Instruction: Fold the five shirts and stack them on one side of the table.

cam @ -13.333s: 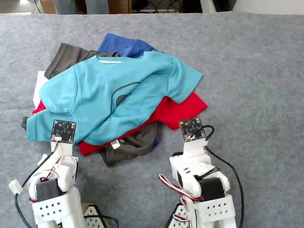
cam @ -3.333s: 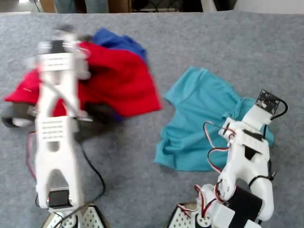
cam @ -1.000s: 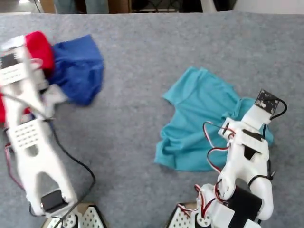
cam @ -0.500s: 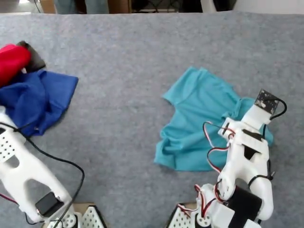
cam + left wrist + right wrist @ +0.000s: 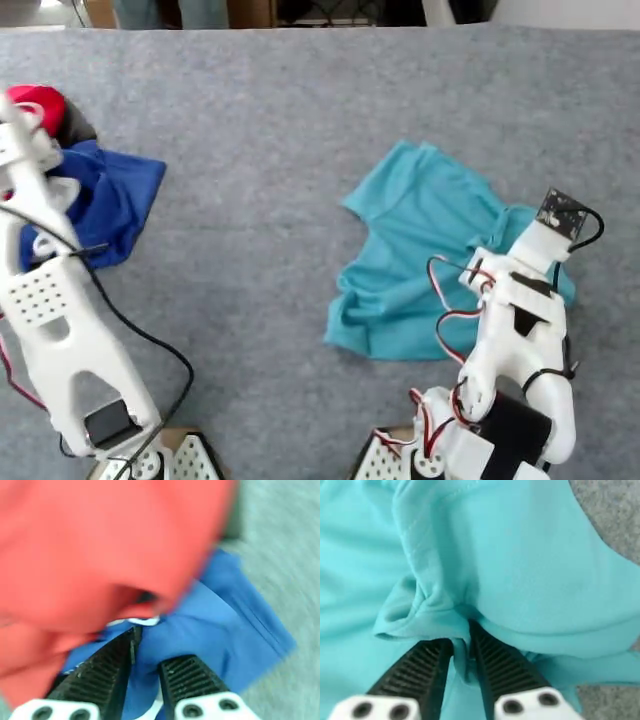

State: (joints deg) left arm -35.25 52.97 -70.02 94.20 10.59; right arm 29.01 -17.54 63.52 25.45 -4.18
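Note:
A teal shirt (image 5: 420, 250) lies crumpled on the right half of the grey table. My right gripper (image 5: 461, 642) is shut on a bunched fold of the teal shirt (image 5: 520, 570), under the right arm (image 5: 520, 320). At the table's left edge a blue shirt (image 5: 105, 200) lies in a heap, with a red shirt (image 5: 35, 100) and a dark grey one (image 5: 78, 125) behind it. The left arm (image 5: 45, 290) stands over this heap. My left gripper (image 5: 147, 647) is shut on blue shirt cloth (image 5: 215, 630), and red cloth (image 5: 100, 545) hangs close above it.
The grey felt table (image 5: 260, 150) is bare between the two shirt groups. Both arm bases stand at the near edge, with a black cable (image 5: 150, 340) trailing from the left one.
The left arm has dragged the red, blue and grey shirts to the table's left edge, then swung back over the heap. The right arm and the teal shirt have moved to the right, the shirt off the pile.

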